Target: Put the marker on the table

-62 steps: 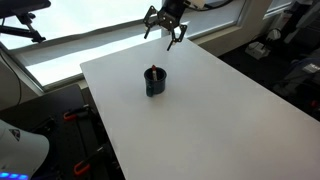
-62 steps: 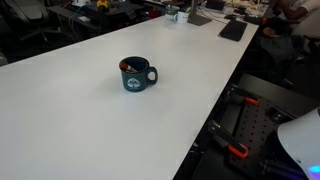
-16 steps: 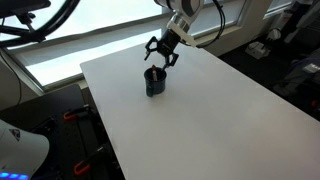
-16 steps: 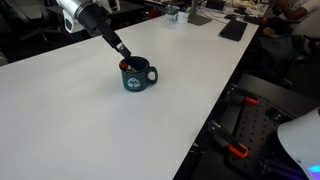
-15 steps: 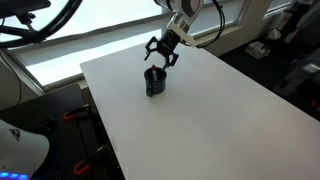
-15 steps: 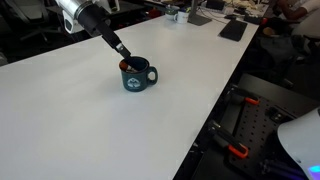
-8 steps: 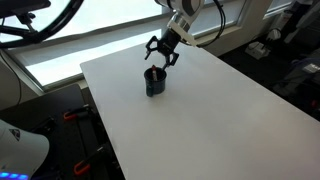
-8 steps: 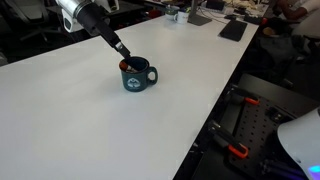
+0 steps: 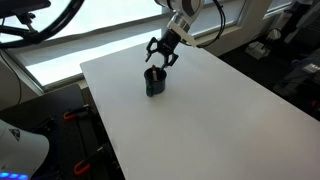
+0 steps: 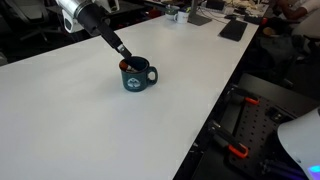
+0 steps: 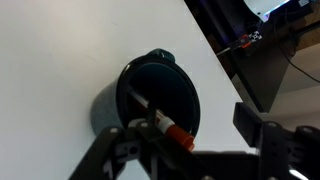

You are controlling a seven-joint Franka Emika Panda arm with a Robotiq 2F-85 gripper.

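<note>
A dark mug [image 9: 154, 82] with a handle stands on the white table [image 9: 220, 110], toward its far side. It also shows in the other exterior view [image 10: 135, 75] and in the wrist view [image 11: 150, 95]. The marker [image 11: 160, 122] stands slanted inside the mug, light with a reddish end; its tip shows at the rim [image 10: 125, 65]. My gripper [image 9: 162, 58] hangs just above the mug, fingers spread and empty. In the wrist view the gripper [image 11: 190, 150] straddles the mug's rim, with the marker close to one finger.
The table [image 10: 60, 120] has bare white surface all round the mug. A dark flat item [image 10: 233, 30] and small clutter lie at its far end. The table edge and floor equipment with red clamps [image 10: 235, 150] are close by.
Four seconds ago the gripper was higher above the mug; it has since come down over the mug. Over the last moment its fingers have begun to close slightly.
</note>
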